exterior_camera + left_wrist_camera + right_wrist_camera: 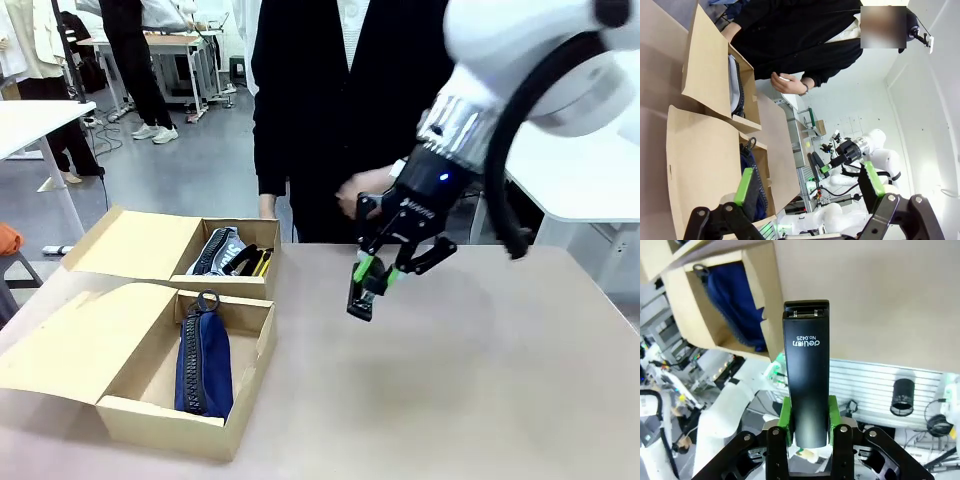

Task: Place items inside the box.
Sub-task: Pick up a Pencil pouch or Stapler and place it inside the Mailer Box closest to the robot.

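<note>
Your right gripper (374, 278) is clamped on one end of the stapler (806, 365), hanging above the table (480, 390) right of the box (262, 345); it looks stiff, smooth and fairly heavy, so grip firmly.

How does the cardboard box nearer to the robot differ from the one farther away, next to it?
The near box holds one navy pouch; the far box holds a grey pouch with a black item and a yellow item beside it. The near box shows bare floor beside its pouch, while the far box looks fuller. Both are open cardboard, lids folded out to the robot's left.
</note>
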